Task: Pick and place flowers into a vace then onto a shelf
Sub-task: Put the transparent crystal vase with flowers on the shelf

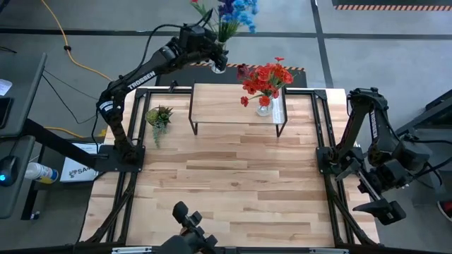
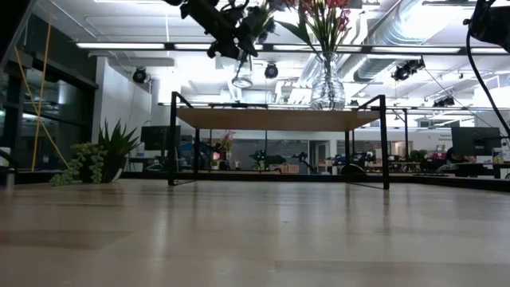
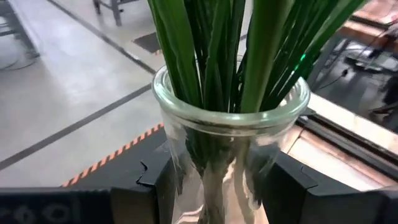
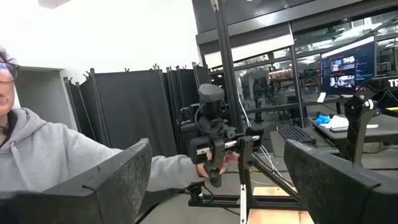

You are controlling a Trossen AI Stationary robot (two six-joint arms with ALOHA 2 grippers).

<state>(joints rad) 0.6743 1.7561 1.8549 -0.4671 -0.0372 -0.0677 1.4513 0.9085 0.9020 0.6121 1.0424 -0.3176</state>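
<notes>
My left gripper [image 1: 214,58] is raised past the table's far edge, behind the shelf's left end, shut on a clear glass vase [image 3: 230,124]. The vase holds green-stemmed flowers with blue blooms [image 1: 236,10]. In the low view this vase [image 2: 243,73] hangs in the air above shelf height. The shelf [image 1: 226,106] stands at the table's far side, and on its right part rests a second glass vase [image 2: 327,86] with red flowers [image 1: 268,76]. My right gripper [image 4: 214,186] waits open at the table's right side, touching nothing. My left gripper pinches the glass vase between its two fingers [image 3: 283,183] at the narrow neck [image 3: 186,168] just below the flared rim, one finger on each side. The vase is lifted clear of table and shelf, about upright, its stems rising out of the mouth.
A small green spiky plant [image 1: 159,116] sits on the table left of the shelf. The wide wooden tabletop [image 1: 233,190] stretches in front of the shelf. A black frame [image 1: 321,141] borders the table. A person in a grey hoodie [image 4: 56,162] stands at the table's near side.
</notes>
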